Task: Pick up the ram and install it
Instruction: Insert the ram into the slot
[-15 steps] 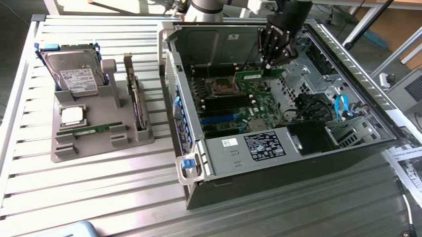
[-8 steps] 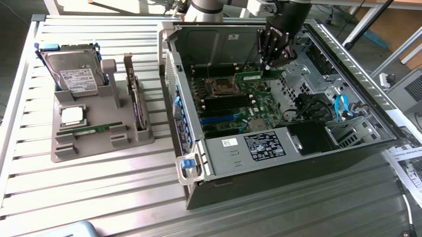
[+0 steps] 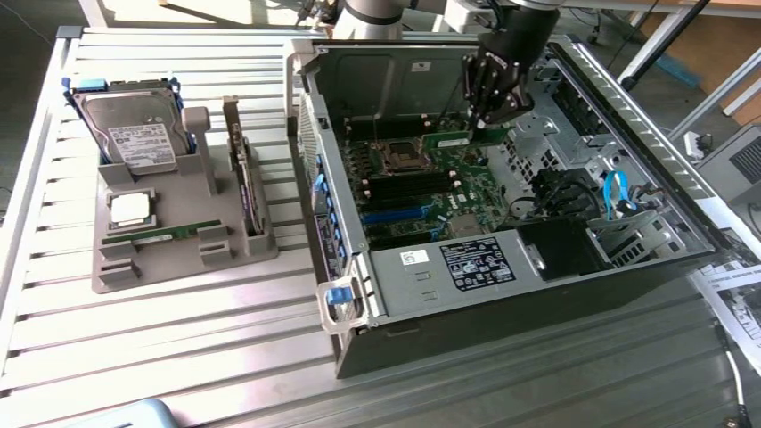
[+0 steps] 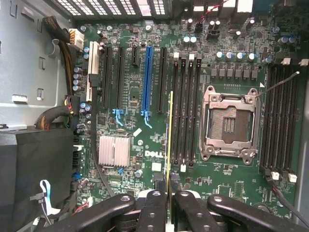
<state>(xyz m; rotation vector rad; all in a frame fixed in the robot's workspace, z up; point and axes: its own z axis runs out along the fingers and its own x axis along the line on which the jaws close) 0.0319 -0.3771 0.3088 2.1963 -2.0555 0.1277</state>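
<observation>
gripper (image 4: 169,197) clamped tight on the ram (image 4: 170,140), held over the motherboard (image 3: 443,192), roughly 2 o'clock of the CPU socket (image 3: 398,159) in exterior view

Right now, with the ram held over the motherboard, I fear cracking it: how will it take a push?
The ram looks thin edge-on, so likely light and stiff lengthwise yet apt to bend or crack sideways. The fingers pinch its flat faces, so it might slip or tilt.
</observation>
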